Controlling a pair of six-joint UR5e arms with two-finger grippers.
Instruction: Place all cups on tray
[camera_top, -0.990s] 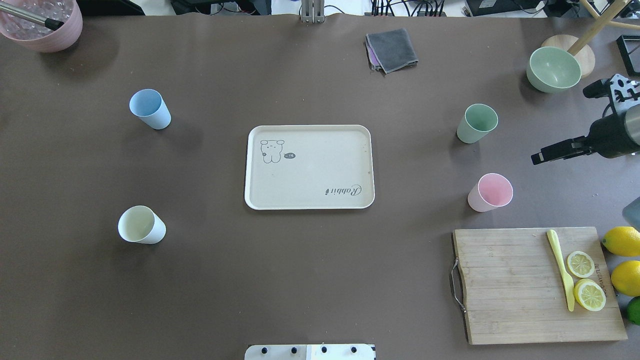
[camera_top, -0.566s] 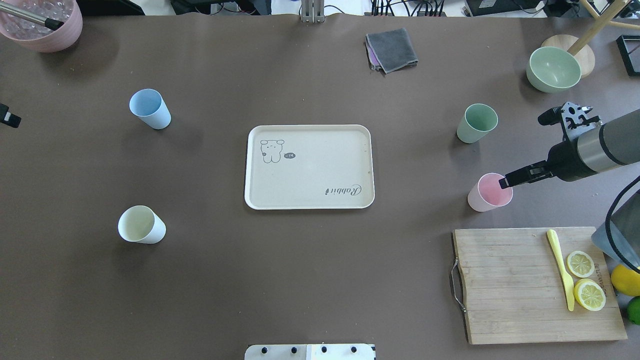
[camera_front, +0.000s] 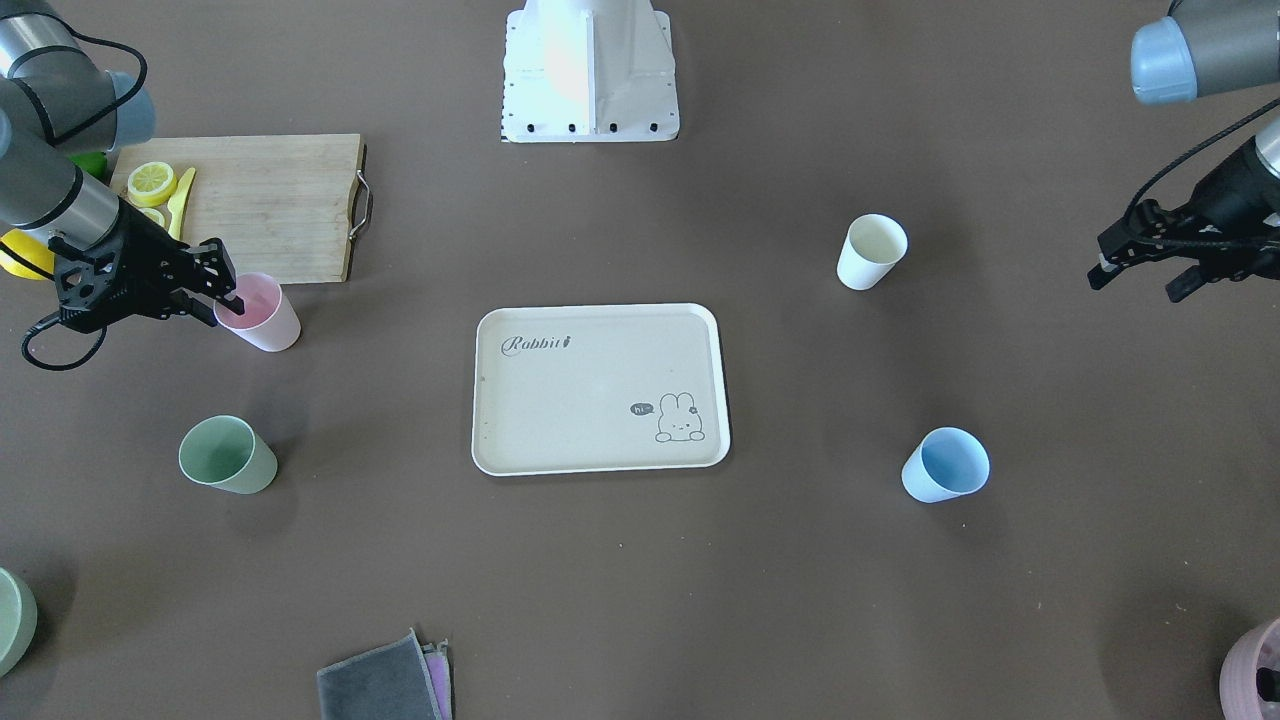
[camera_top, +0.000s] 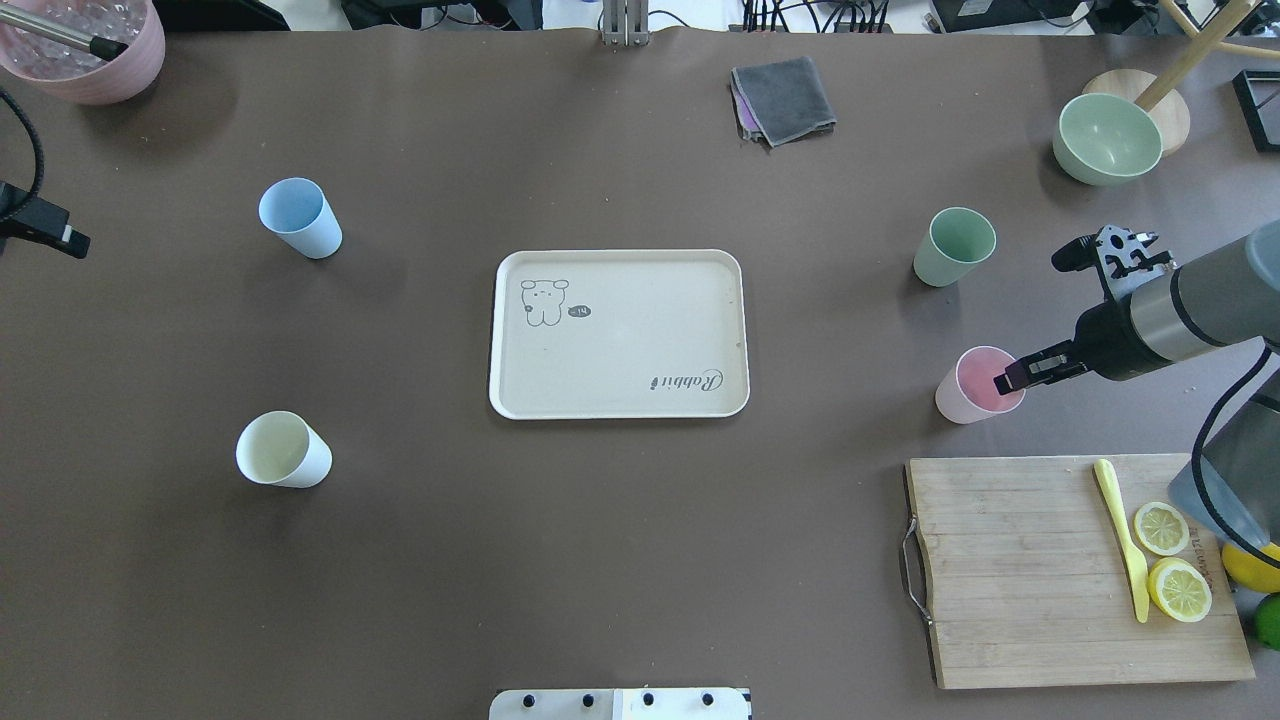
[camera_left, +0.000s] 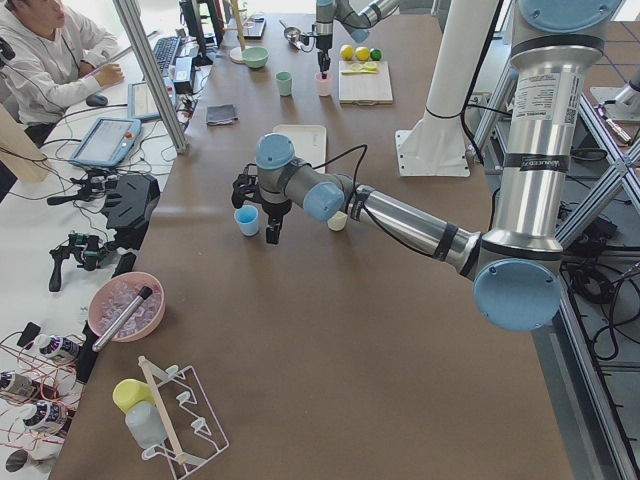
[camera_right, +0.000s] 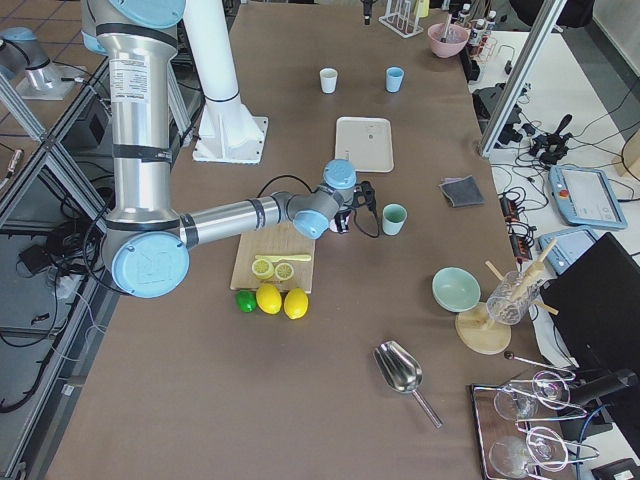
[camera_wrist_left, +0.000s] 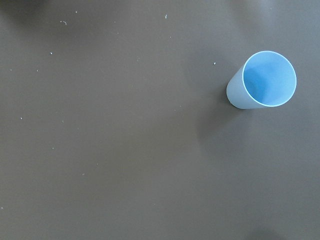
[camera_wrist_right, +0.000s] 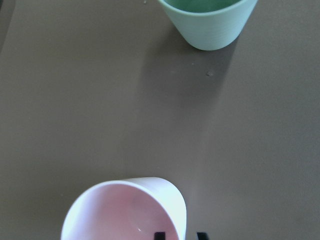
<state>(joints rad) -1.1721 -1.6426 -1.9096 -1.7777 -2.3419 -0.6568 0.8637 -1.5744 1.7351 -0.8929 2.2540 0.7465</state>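
The cream tray (camera_top: 640, 345) lies empty at the table's middle, and also shows in the front view (camera_front: 590, 400). The pink cup (camera_top: 963, 397) stands right of it. My right gripper (camera_top: 1008, 380) is closing on the pink cup's rim; in the right wrist view (camera_wrist_right: 180, 235) one fingertip is inside the pink cup (camera_wrist_right: 125, 210) and one outside. The green cup (camera_top: 953, 247) stands just beyond it. The blue cup (camera_top: 300, 218) and cream-white cup (camera_top: 282, 450) stand left of the tray. My left gripper (camera_front: 1135, 282) is open and empty, hovering left of the blue cup (camera_wrist_left: 262, 80).
A wooden cutting board (camera_top: 1010, 570) with lemon slices and a yellow knife lies near the pink cup. A green bowl (camera_top: 1105, 135), a grey cloth (camera_top: 783, 98) and a pink bowl (camera_top: 85, 50) sit along the far side. Lemons (camera_top: 1250, 565) lie at the right edge.
My right arm has swung in from the right edge and its fingertips now sit at the pink cup's rim. My left gripper has come into view at the left edge.
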